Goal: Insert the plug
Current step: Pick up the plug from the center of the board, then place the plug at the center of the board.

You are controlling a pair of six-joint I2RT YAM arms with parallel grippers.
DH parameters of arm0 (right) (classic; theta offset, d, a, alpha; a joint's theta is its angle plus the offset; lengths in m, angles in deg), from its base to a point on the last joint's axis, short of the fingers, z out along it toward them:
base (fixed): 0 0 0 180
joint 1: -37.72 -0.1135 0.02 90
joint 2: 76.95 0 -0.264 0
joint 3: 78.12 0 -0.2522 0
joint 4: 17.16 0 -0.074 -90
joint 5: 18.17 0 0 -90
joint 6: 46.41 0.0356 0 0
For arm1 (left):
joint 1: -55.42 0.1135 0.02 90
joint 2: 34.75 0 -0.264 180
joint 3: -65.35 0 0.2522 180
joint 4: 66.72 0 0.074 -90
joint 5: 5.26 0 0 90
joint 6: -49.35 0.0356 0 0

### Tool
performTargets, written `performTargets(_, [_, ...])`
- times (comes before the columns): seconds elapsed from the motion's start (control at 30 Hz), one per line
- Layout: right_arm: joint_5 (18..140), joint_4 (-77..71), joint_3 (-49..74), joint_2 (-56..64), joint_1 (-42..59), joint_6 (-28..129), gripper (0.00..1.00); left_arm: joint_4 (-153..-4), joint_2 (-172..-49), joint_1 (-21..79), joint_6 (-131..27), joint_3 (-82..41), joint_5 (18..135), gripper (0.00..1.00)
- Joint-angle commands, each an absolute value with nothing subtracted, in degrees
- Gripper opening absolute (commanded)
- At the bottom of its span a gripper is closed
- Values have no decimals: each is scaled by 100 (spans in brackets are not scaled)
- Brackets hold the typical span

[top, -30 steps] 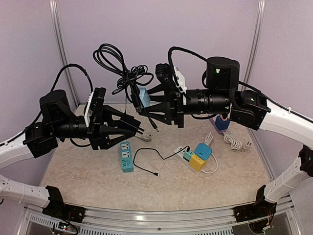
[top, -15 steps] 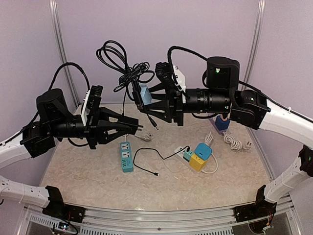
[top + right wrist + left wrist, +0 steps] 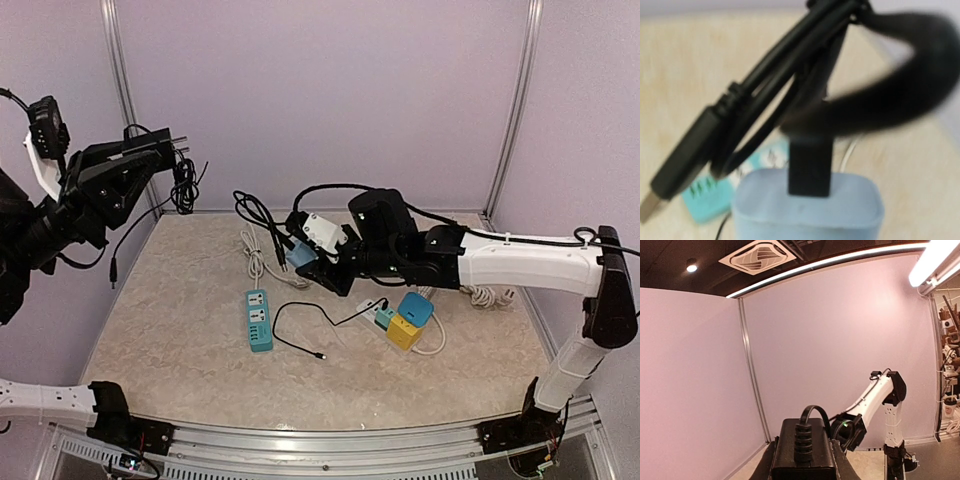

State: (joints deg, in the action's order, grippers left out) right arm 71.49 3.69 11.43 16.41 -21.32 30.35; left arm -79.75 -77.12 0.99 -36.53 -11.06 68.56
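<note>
Black plug [image 3: 802, 452] sits clamped in my left gripper [image 3: 152, 155], which closed on it within the last second and has since swung from centre up to ten o'clock, prongs out past the fingertips and cord trailing below. My right gripper [image 3: 308, 262] has dropped lower in mid-air over the table [image 3: 180, 360] near its centre, pinched on the pale-blue adapter [image 3: 297, 254]. With the two now well apart, I judge the plug must come back down, probably to the teal power strip [image 3: 259, 319] at seven o'clock from the adapter.
</note>
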Motion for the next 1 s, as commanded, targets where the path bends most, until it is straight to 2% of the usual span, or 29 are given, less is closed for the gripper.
performTargets(0.0, [6998, 66, 1333, 1738, -2102, 3412, 0, -8310, -7735, 72, -3320, -1524, 8126, 0])
performTargets(0.07, [7033, 68, 1389, 1758, -2108, 3527, 0, -8527, -7714, 71, -3060, -1706, 8688, 0])
performTargets(0.23, [6970, -22, 1513, 1565, -2109, 3771, 0, -8924, -7588, 155, -2924, -1448, 11180, 0])
performTargets(0.33, [6814, -78, 1557, 1382, -2110, 3896, 0, -9531, -7721, 578, -3830, -1118, 12352, 0])
performTargets(0.47, [6784, -116, 1607, 1142, -2108, 4029, 0, -10003, -7867, 2123, -5668, -165, 11826, 0])
performTargets(0.6, [6866, -162, 1664, 947, -2141, 4111, 0, -9522, -8045, 3534, -6923, 911, 10472, 0])
performTargets(0.77, [6921, -230, 1724, 778, -2209, 4171, 0, -8607, -8712, 3963, -7700, 1799, 9611, 1])
performTargets(0.97, [6931, -322, 1736, 716, -2299, 4166, 0, -7401, -9748, 4043, -8414, 2574, 9044, 10])
